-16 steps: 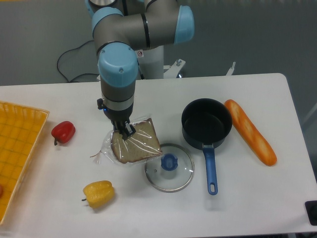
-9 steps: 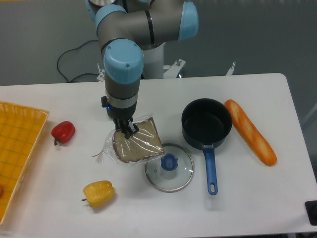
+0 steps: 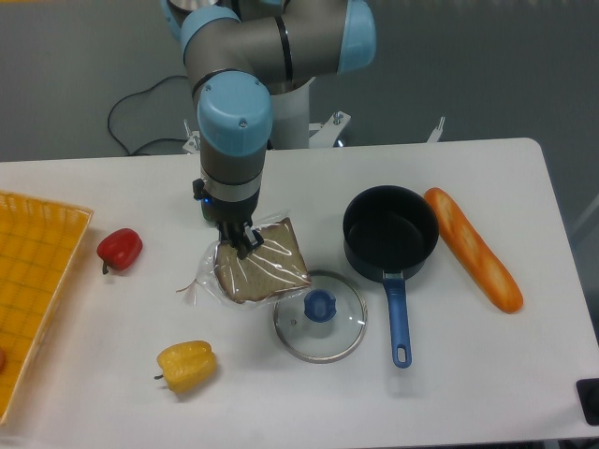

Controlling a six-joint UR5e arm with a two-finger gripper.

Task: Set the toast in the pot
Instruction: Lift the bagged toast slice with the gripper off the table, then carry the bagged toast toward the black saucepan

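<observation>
The pincer is pinching the toast at its upper-left corner, jaws clamped on the plastic wrap and bread edge. The slice is hanging down and to the right of it, tilted, its far edge lying near or over the rim of the lid; whether it is clear of the table is hard to tell. The pot is sitting well to the right of the pincer.

For the carry, lifting higher first seems wise, so the dangling slice is passing above the lid knob and the pot rim. The grip is on a corner only, so a slow swing should be keeping the slippery film from pulling free.

The wrap is looking crinkly and glossy, the bread flat and brown, the pot round, dark and deep-walled with a long blue handle.
</observation>
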